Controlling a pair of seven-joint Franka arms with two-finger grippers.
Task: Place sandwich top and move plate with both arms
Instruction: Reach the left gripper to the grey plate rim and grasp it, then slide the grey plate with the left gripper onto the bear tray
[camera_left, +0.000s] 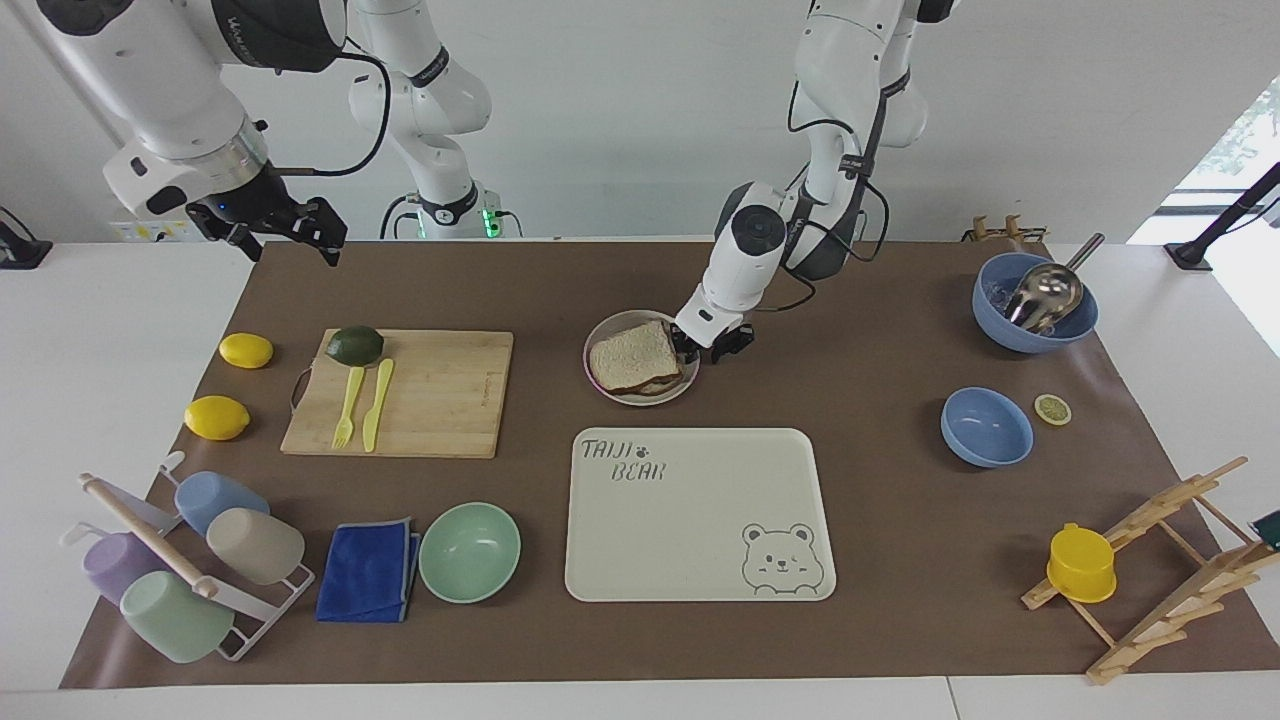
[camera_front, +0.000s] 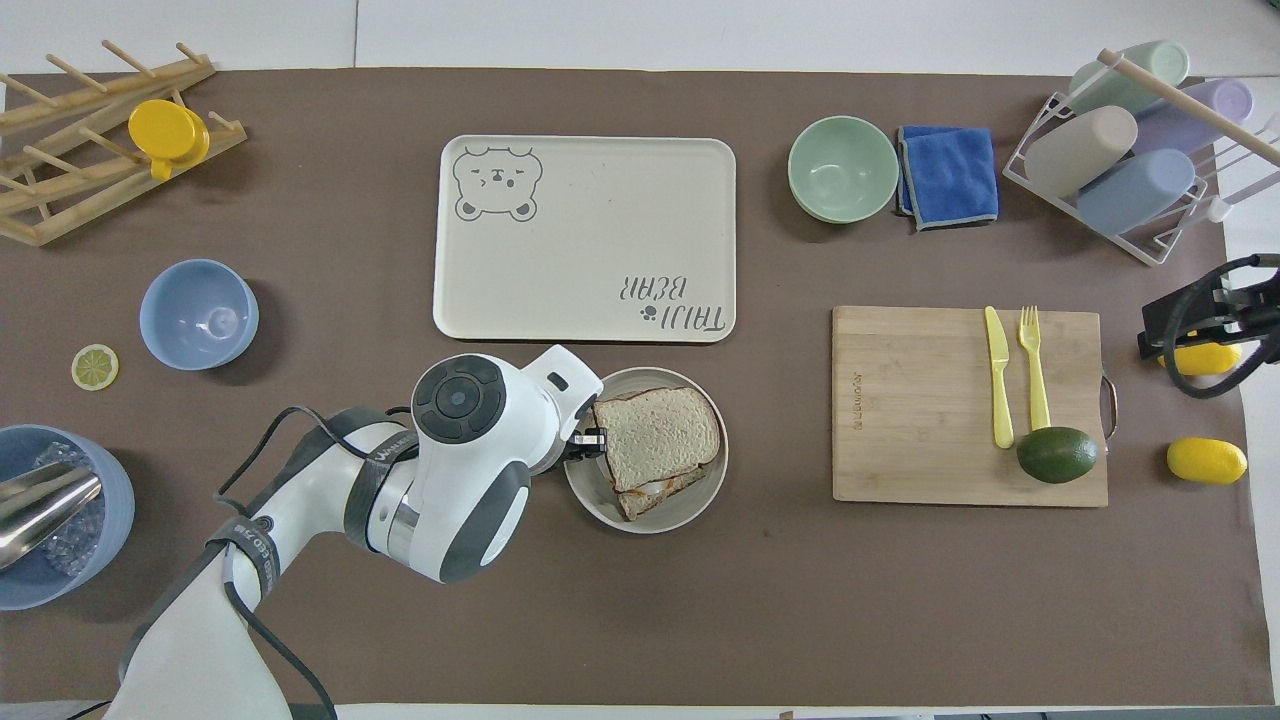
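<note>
Left gripper (camera_left: 712, 344) sits low at the rim of the plate (camera_left: 640, 398), on the edge that faces the left arm's end of the table; whether its fingers are clamped on that rim or only straddling it I cannot tell. The sandwich top (camera_left: 634, 356) already lies on the stack in the plate, a little skewed, so the bread step looks done. What remains is carrying the plate, and it turns on one thing — the plate lies straight across from this gripper toward the right arm's end.

Measured from the plate, the right gripper (camera_left: 283, 228) is well apart, raised over the middle of the mat's side edge, past the cutting board (camera_left: 400, 392). The plate's other edge is bare, and the tray (camera_left: 700, 515) lies just beside the plate, farther from the robots.
</note>
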